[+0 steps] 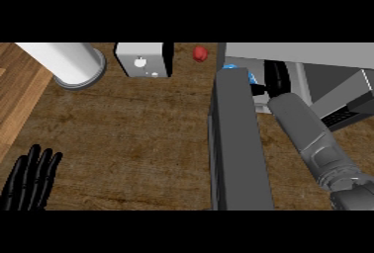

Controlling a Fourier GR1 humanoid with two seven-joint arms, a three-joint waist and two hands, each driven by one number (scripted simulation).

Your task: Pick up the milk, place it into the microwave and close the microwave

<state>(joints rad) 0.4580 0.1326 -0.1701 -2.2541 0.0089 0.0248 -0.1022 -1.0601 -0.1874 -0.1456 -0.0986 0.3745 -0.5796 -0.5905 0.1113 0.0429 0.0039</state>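
Note:
The milk, a blue and white carton, shows only in slivers behind the top of the microwave's open door, a dark grey slab standing edge-on down the middle right. My right hand lies right against the carton at the microwave's opening, curled round it, with the grey forearm coming up from the lower right. Most of the carton and the hand's palm side are hidden by the door. My left hand rests open at the lower left, fingers up, far from the milk.
A white cylinder stands at the back left, a white box beside it and a small red thing further right. The counter's left edge runs diagonally, with lighter wood beyond it.

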